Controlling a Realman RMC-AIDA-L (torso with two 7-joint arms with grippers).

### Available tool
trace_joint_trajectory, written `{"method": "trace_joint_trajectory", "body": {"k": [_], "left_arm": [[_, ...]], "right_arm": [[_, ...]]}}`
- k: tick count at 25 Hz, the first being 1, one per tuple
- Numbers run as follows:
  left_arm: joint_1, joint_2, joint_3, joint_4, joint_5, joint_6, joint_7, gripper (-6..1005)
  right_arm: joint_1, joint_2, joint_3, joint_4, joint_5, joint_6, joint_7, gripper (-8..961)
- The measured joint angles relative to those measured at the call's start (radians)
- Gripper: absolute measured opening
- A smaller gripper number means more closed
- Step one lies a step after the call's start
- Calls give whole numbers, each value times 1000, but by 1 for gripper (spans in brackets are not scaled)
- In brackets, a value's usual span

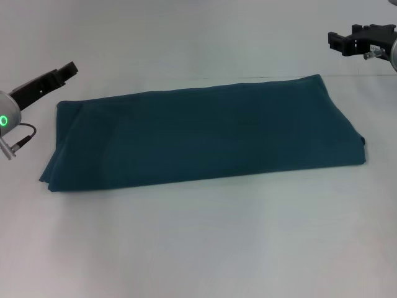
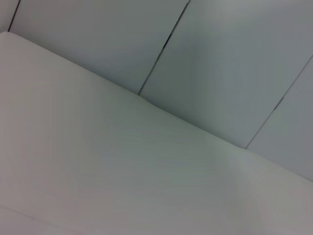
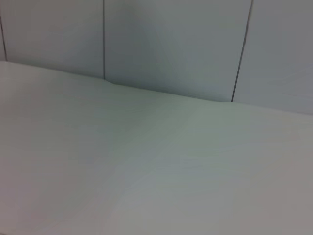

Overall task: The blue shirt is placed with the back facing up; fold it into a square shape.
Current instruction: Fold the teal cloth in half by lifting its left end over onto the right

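Note:
The blue shirt [image 1: 205, 133] lies flat on the white table [image 1: 198, 248] as a long, wide rectangle, plain side up, with folded edges along its front and right end. My left gripper [image 1: 67, 69] hovers off the shirt's far left corner, above the table and clear of the cloth. My right gripper [image 1: 338, 41] hangs high beyond the shirt's far right corner, also apart from it. Neither holds any cloth. Both wrist views show only bare table and wall, with no shirt in them.
Grey wall panels [image 3: 171, 44] with dark seams rise behind the table's far edge [image 2: 146, 100]. A cable loops under my left wrist [image 1: 18, 139].

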Motion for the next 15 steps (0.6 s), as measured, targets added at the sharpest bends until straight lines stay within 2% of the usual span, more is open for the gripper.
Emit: {"method": "trace_joint_trajectory", "body": {"k": [2, 7, 12, 15], "left_arm": [[1, 0, 0, 0, 0, 9, 0, 392], [17, 7, 1, 6, -1, 90, 0, 641], [65, 11, 1, 28, -1, 213, 1, 864], [104, 8, 1, 63, -6, 297, 1, 888]], "right_arm": [[-10, -4, 1, 1, 9, -24, 13, 550], [-48, -19, -2, -9, 11, -138, 81, 570], [-117, -26, 5, -78, 11, -335, 179, 569], [-171, -23, 8, -142, 17, -439, 247, 568]]}}
